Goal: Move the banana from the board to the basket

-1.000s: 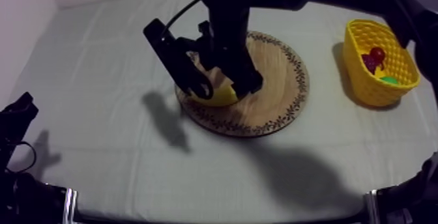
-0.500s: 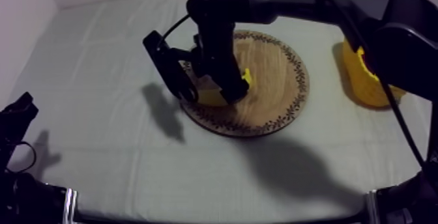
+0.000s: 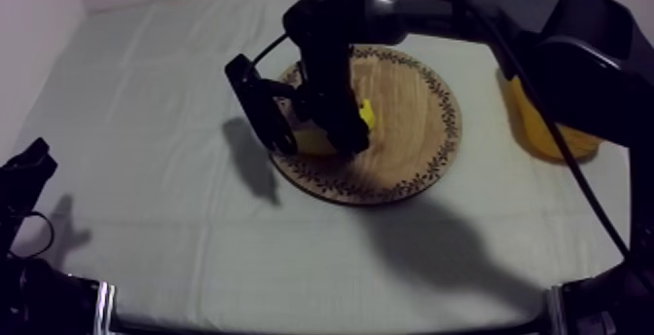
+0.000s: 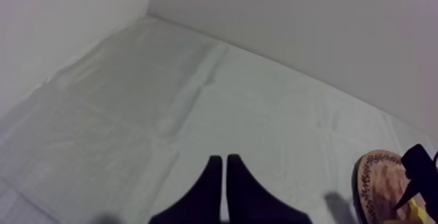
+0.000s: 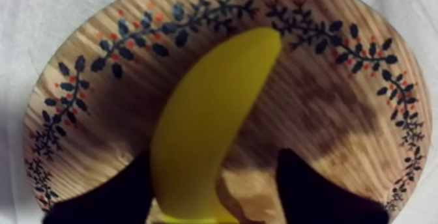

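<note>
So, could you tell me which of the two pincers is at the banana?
The right pincer, open astride the banana on the wooden board; the left pincer lies shut over cloth.

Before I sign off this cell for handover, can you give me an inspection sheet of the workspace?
Surface: grey-white cloth, lightly creased.
Job's things: banana over the wooden board, between the right gripper's fingers; yellow basket at the table's right, largely hidden behind the right arm.
Clutter: nothing seen.
Grippers: right gripper open, straddling the banana, with a gap at one side; left gripper shut on nothing, away from the board.
Cables: black ones on the right arm.
Surroundings: plain pale wall behind the table.
</note>
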Available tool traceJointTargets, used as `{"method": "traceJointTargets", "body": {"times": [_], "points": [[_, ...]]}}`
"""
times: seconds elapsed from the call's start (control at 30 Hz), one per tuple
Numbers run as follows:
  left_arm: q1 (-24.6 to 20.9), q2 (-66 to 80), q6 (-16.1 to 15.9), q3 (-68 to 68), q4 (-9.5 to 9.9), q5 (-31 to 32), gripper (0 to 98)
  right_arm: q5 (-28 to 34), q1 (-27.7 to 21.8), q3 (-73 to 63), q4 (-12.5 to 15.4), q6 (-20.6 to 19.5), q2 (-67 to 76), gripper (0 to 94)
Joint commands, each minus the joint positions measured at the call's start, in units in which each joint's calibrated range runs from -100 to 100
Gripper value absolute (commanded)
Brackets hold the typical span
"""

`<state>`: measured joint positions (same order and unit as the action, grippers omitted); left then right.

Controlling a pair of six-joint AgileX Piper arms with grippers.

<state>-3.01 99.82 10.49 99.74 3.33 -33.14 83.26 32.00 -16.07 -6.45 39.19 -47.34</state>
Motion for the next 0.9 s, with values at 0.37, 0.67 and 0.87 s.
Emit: {"method": "traceJointTargets", "body": {"times": [0.37, 0.67, 0.87], "points": [[0.0, 0.0, 0.0, 0.0, -0.03, 0.0, 0.1, -1.5, 0.2, 2.6, 0.2, -0.8, 0.8, 19.6], [0.0, 0.0, 0.0, 0.0, -0.03, 0.0, 0.1, -1.7, -0.4, 3.5, -0.1, -0.5, 4.6, 18.5], [0.0, 0.0, 0.0, 0.0, -0.03, 0.0, 0.1, -0.3, -1.0, 3.7, -0.6, 0.8, 10.8, 18.1]]}}
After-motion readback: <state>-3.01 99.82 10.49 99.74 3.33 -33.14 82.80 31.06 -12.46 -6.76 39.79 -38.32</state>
